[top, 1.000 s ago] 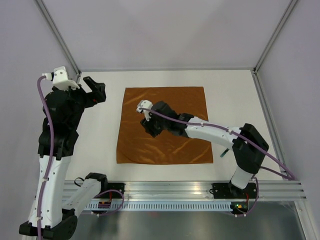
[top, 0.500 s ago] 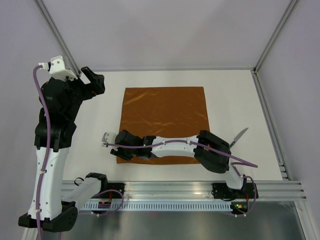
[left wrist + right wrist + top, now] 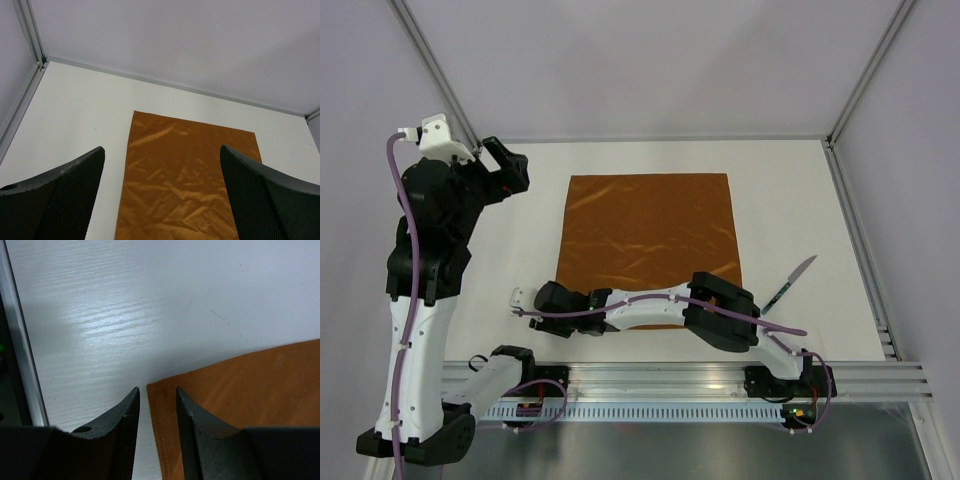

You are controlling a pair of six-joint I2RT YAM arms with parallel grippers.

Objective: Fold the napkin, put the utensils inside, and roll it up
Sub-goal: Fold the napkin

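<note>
**Napkin (image 3: pixel 648 240) corner lined up for a pinch, not yet caught**

Spread flat and unfolded in the middle of the overhead view, on a white table (image 3: pixel 780 190). Right claw (image 3: pixel 156 392) low at its lower left corner, arm stretched along the lower edge. In the right wrist view, jaws only narrowly apart, straddling the hem right at the corner tip, nothing clamped. Left claw (image 3: pixel 161 149) raised at upper left of the overhead view, jaws spread wide, holding nothing. Knife (image 3: pixel 790 283) on the table just right of the napkin's lower right corner, close to the right arm's elbow.

Likely trouble from here: very little cloth between the jaws. May catch only the hem's edge on closing, or miss and press it flat. Shiny fabric, probably slippery; could slide out mid-fold. Might drag the whole sheet and bunch it if pulled low rather than lifted. Could knock the knife away if swung outward at the elbow.
</note>
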